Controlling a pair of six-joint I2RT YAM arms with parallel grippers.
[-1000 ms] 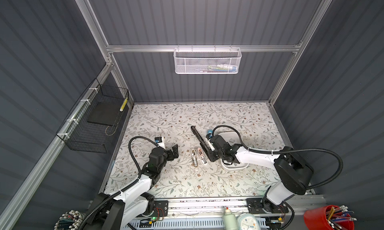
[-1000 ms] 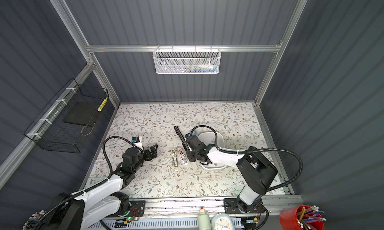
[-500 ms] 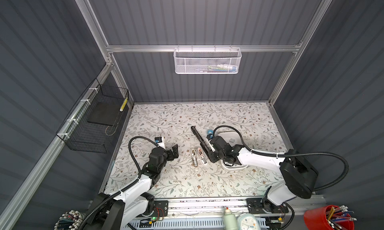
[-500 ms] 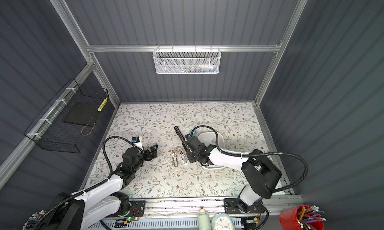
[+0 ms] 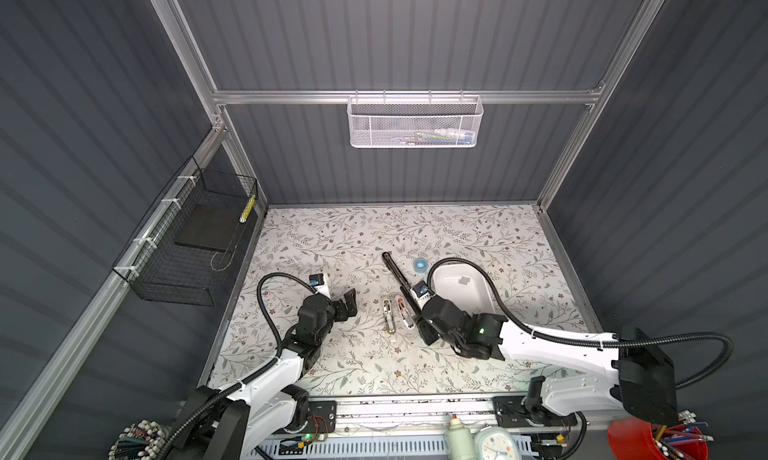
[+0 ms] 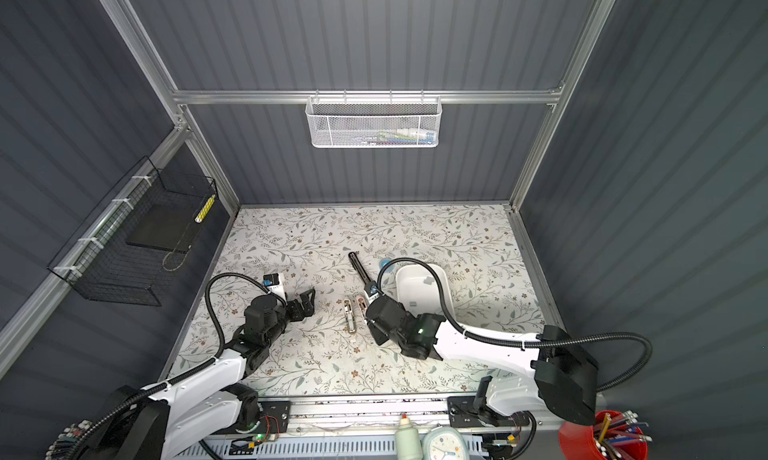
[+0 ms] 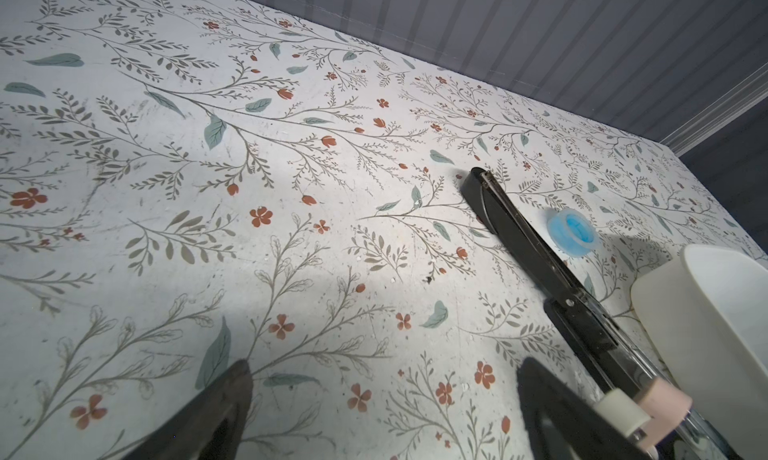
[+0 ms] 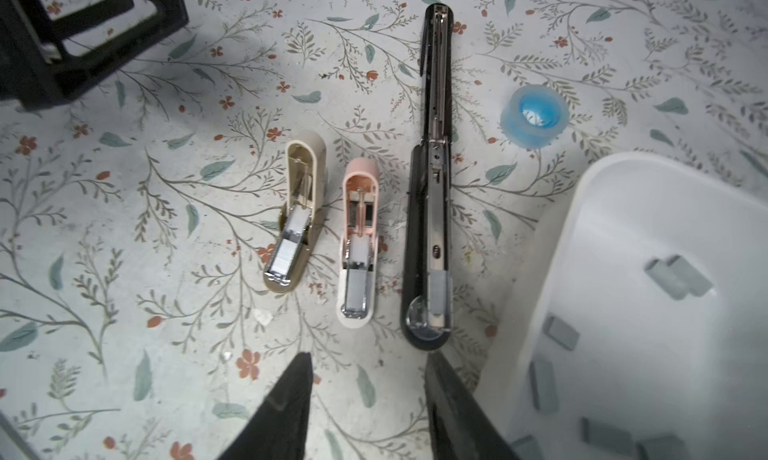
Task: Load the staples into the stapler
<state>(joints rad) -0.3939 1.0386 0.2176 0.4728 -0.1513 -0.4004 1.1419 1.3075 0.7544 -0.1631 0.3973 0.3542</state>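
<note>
- right gripper (image 8: 369,359): raised over the table (image 5: 332,237), at 5 o'clock of the staplers in a top view. Fingers are partly spread with nothing between them, and the tips hang well above the table.
- left gripper (image 5: 350,306): parked at 9 o'clock of the staplers with fingers wide and empty. It touches nothing, probably kept clear so the right arm has room.
- black stapler: flipped open flat along the 11-to-5 line, rail up so strips can drop in. One grey strip sits in the rail at its near end, so loading looks under way or done. The lid is not closed.
- pink stapler (image 8: 359,245) and beige stapler (image 8: 297,216): just beside it at 9 o'clock, both open, each with a strip inside.
- staples (image 8: 561,333): the rest lie loose in the white tray (image 8: 623,175), several strips scattered flat.
- white tray: at 3 o'clock of the black stapler, just beside it, which keeps the reach short.
- blue tape roll (image 8: 534,114): at 1 o'clock of the stapler, not in use.
- white mesh basket (image 5: 415,125): hangs on the back wall at 12 o'clock.
- black wire basket (image 5: 195,245): on the side wall at 9 o'clock.
</note>
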